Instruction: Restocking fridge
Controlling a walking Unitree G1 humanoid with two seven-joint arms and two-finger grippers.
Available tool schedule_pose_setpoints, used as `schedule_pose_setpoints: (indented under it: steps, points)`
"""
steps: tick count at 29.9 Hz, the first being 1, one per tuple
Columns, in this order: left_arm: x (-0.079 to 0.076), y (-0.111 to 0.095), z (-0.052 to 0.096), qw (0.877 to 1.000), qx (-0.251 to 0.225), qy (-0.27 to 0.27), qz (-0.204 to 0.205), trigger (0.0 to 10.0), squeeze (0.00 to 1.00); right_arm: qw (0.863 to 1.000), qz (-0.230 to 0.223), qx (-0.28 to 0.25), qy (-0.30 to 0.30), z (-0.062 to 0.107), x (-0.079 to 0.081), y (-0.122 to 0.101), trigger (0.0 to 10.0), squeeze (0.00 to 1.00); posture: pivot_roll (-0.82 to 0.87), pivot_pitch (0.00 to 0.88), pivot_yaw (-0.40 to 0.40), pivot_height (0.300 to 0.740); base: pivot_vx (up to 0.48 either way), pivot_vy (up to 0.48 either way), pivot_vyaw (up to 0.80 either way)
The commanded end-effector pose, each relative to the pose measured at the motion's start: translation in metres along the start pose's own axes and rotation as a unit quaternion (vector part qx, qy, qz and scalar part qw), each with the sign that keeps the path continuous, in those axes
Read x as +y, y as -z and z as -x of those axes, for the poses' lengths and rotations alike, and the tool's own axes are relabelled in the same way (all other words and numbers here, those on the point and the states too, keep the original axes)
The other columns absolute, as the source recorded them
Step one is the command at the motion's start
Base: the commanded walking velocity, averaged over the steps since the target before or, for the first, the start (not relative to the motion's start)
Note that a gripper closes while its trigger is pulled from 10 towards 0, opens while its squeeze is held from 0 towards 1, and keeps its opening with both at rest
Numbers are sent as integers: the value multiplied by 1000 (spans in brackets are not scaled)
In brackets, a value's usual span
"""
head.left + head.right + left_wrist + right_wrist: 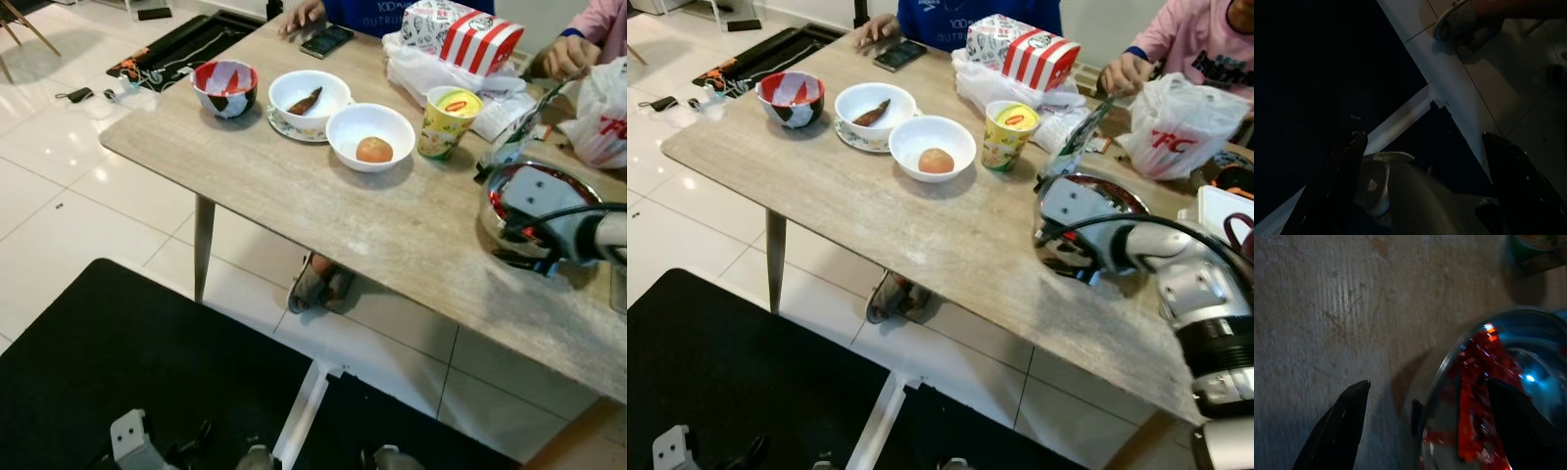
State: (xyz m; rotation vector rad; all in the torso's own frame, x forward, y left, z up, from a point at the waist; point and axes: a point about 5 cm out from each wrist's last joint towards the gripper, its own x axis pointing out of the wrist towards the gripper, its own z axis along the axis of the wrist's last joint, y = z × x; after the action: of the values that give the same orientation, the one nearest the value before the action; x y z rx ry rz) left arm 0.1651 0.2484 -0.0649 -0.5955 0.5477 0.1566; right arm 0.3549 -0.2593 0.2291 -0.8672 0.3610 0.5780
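Presently itemised, head views and wrist views combined:

Wooden table [392, 235] is standing on a white tiled floor [69, 186], with a black mat [147, 372] lying nearer the robot.

Steel bowl [1508, 382] is sitting on the table near its right end; something red is showing inside it, though what it is cannot be told. The right gripper [1425, 426] is reaching over this bowl's rim with its fingers spread wide, one black finger [1337, 431] hanging outside over the tabletop and the other over the inside of the bowl. Whether either finger is touching the rim cannot be told.

White bowl [370, 135] is holding one round orange-brown item [373, 149]. Just beside it, a second white bowl [309, 95] is resting on a patterned saucer and holding a dark piece of food. A red, white and black bowl [225, 87] is standing further left, apart from these.

Yellow cup [448, 122] is standing right of the first white bowl. A red-striped box [460, 34] is lying on white plastic bags behind it.

Phone [326, 40] is lying at the far edge by a person's hand [302, 14]. Another person's hand [568, 54] is resting beside a white bag [1185, 122].

Left gripper [1425, 186] is hanging low over the mat, fingers apart, gripping nothing.
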Motion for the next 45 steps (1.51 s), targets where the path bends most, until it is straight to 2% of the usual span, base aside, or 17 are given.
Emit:
schedule_pose_setpoints:
  steps: [1, 3, 4, 5, 14, 22, 25, 30, 34, 37, 38, 40, 45]
  points:
    - [2, 16, 6, 1000, 23, -13, 8, 10000, 0, 1000, -4, 25, -16, -4, 5, 7, 10000, 0, -7, 178, -55, 740, 0, 0, 0]
    - [2, 17, 6, 1000, 24, -13, 7, 10000, 0, 999, 2, 33, -23, -6, 7, 7, 10000, 0, -7, 178, -55, 740, 0, 0, 0]
    - [1, 18, 6, 1000, 26, -12, 6, 10000, 0, 999, 6, 45, -26, -8, 8, 9, 3922, 0, -5, 174, -51, 740, 0, 0, 0]
    - [0, 19, 6, 1000, 29, -10, 4, 10000, 0, 998, 6, 55, -27, -10, 9, 10, 0, 0, -3, 171, -51, 740, 0, 0, 0]
    - [-1, 14, 3, 1000, 24, -7, -2, 10000, 0, 995, 10, 96, -15, -17, 9, 17, 0, 0, 6, 158, -46, 740, 0, 0, 0]
    - [-2, 9, 0, 1000, 18, -4, -5, 10000, 0, 997, 12, 81, -7, -16, 5, 11, 0, 0, 7, 152, -47, 740, 0, 0, 0]
    - [-4, 9, -1, 1000, 17, -2, -5, 10000, 0, 998, 13, 56, -6, -14, 2, 5, 0, 0, 4, 147, -47, 740, 0, 0, 0]
    - [-7, 12, -2, 1000, 23, 1, -6, 10000, 0, 999, 26, -5, -38, -6, 1, -8, 0, 0, -3, 144, -44, 740, 0, 0, 0]
    - [-8, 12, -3, 1000, 24, 2, -7, 10000, 0, 998, 36, -20, -45, -3, 0, -11, 0, 0, -3, 140, -43, 740, 0, 0, 0]
    - [-9, 12, -4, 1000, 28, 6, -11, 10000, 0, 988, 51, -100, -102, 16, 5, -25, 0, 0, 0, 127, -40, 740, 0, 0, 0]
    - [-9, 12, -4, 1000, 28, 6, -11, 10000, 0, 988, 51, -100, -102, 16, 5, -25, 0, 0, 0, 127, -40, 740, 0, 0, 0]
    - [-10, 12, -4, 999, 31, 6, -13, 10000, 0, 979, 52, -138, -140, 29, 10, -31, 0, 0, -2, 124, -37, 740, 0, 0, 0]
    - [-13, 12, -6, 999, 34, 11, -15, 10000, 0, 959, 55, -181, -212, 49, 22, -40, 0, 0, -6, 124, -34, 740, 0, 0, 0]
